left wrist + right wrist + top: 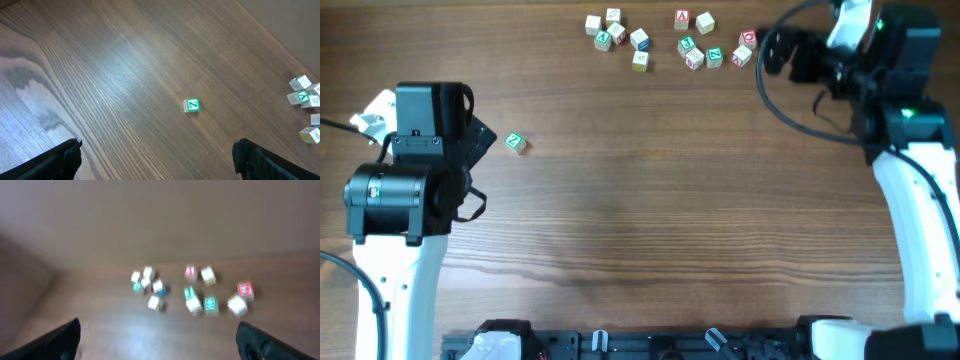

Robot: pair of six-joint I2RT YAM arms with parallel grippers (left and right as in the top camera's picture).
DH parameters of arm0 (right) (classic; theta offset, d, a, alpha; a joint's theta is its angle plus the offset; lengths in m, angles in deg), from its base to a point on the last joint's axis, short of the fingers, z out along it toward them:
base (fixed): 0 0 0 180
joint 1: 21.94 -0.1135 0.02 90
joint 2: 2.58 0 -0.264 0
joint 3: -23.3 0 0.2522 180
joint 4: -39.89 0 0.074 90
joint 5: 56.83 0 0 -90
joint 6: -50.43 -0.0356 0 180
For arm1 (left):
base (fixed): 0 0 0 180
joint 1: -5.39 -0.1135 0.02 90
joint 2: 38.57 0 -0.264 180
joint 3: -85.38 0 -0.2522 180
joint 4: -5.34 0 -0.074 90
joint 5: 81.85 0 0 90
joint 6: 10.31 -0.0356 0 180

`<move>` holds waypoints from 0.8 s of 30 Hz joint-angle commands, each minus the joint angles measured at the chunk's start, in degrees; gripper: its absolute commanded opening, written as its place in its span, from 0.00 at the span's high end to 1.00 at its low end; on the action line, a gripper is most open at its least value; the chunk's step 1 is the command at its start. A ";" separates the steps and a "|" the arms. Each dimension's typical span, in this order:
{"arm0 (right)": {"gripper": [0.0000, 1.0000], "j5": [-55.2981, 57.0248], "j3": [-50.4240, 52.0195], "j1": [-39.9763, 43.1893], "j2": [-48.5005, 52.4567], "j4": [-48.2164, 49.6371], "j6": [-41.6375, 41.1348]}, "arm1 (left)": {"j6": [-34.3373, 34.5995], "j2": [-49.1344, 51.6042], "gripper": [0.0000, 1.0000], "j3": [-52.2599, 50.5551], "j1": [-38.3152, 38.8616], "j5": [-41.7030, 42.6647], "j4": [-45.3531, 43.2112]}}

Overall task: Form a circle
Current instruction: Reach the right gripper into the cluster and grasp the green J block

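Matte wood-grain counter (640, 230) w/ tiny pale wooden letter cubes (639, 40); loose scatter, no circle. Spread wide, empty: left fingers (57, 161), right fingers (56, 342).

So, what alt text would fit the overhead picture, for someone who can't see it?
Small lettered wooden cubes lie loosely scattered at the far side of a wooden table, forming no ring. One green-lettered cube sits apart beside the left robot arm; the right arm is next to the scatter.
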 commanded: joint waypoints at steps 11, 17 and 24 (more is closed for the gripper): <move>0.00 11.63 -22.12 -8.68 27.23 -3.50 8.59 | -0.26 0.13 0.00 0.48 -0.26 0.20 -0.02; 0.01 22.29 -30.12 -13.55 41.11 -1.60 16.96 | -0.26 0.13 0.00 0.48 -0.26 0.20 -0.02; 0.01 23.82 -37.35 -17.79 53.46 1.57 18.38 | -0.26 0.13 0.00 0.48 -0.26 0.20 -0.02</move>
